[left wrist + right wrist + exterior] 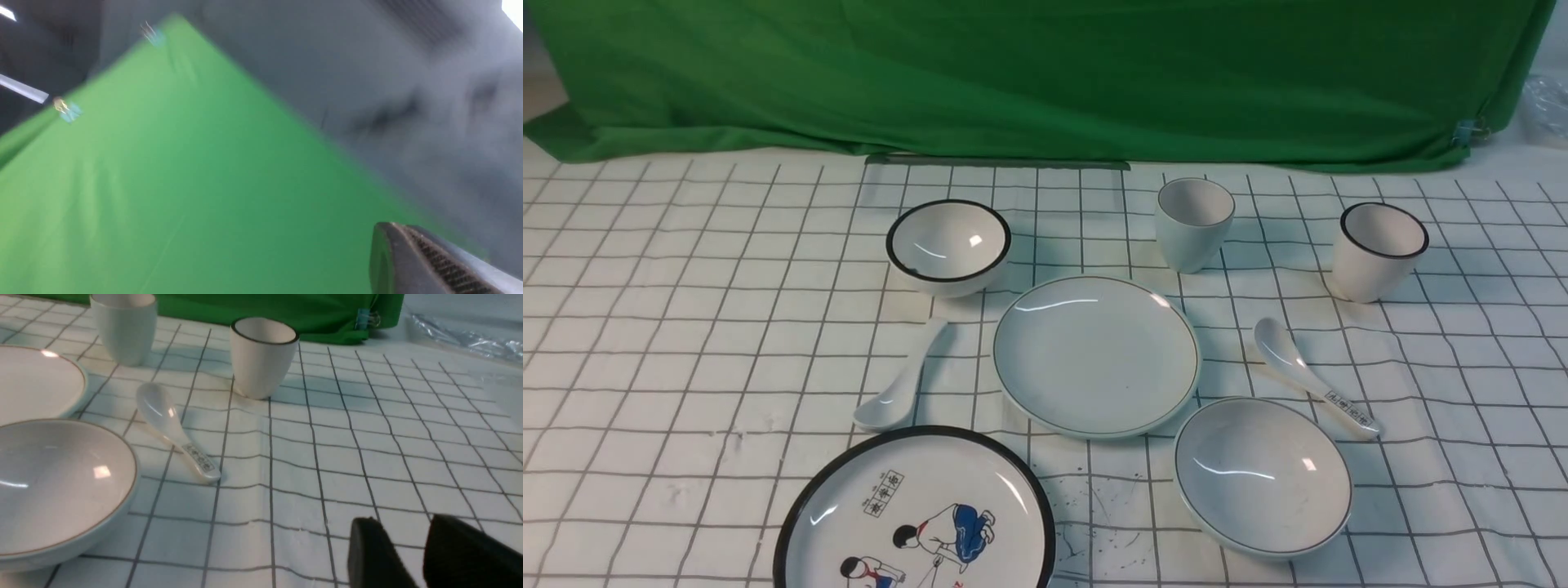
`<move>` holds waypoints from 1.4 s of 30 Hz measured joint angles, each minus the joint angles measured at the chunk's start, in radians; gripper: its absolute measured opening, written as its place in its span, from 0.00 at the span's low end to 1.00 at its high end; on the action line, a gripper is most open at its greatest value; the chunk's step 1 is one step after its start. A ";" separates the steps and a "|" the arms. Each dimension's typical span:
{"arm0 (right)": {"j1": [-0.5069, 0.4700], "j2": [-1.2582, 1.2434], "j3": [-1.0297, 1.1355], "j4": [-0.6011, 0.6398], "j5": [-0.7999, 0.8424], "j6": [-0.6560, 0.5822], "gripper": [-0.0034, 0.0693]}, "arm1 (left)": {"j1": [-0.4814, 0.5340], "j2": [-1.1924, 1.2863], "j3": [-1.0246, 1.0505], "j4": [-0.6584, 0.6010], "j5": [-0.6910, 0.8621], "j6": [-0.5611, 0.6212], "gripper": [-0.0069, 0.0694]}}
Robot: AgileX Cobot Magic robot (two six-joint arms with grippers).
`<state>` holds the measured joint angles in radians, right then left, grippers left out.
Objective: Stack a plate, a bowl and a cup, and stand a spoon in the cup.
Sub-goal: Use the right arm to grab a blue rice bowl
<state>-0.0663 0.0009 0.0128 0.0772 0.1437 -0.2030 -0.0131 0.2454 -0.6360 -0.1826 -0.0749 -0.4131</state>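
Neither gripper shows in the front view. The plate [1096,355] lies mid-table. The bowl [1263,476] sits at its near right, the cup [1194,222] stands behind it on the right, and the plain white spoon [901,377] lies to its left. In the right wrist view my right gripper [404,522] is open by a narrow gap and empty, low over the cloth to the right of the bowl [61,486], with the plate [36,381] and cup [122,326] beyond. In the blurred left wrist view my left gripper [402,226] looks shut and empty, facing the green cloth.
A black-rimmed bowl [948,246] sits at the back left and a black-rimmed cup [1379,250] at the back right. A spoon with a printed handle [1313,377] lies between cup and bowl. A cartoon plate [915,514] is at the front. A green backdrop [1045,73] hangs behind.
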 joint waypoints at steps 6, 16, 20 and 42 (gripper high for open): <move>0.000 0.000 0.000 0.000 -0.109 0.088 0.37 | 0.000 0.427 -0.479 0.093 0.845 0.132 0.10; 0.000 0.000 0.000 0.001 -0.259 0.355 0.37 | 0.000 0.944 -0.469 -0.071 1.142 0.510 0.10; 0.000 0.000 0.000 0.001 -0.269 0.454 0.37 | 0.000 1.000 -0.406 -0.077 1.125 0.553 0.10; 0.194 0.477 -0.503 0.000 0.407 0.453 0.09 | 0.000 1.020 -0.335 -0.103 1.018 0.593 0.10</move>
<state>0.1273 0.4783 -0.4900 0.0767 0.5507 0.2497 -0.0131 1.2652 -0.9705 -0.2857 0.9431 0.1802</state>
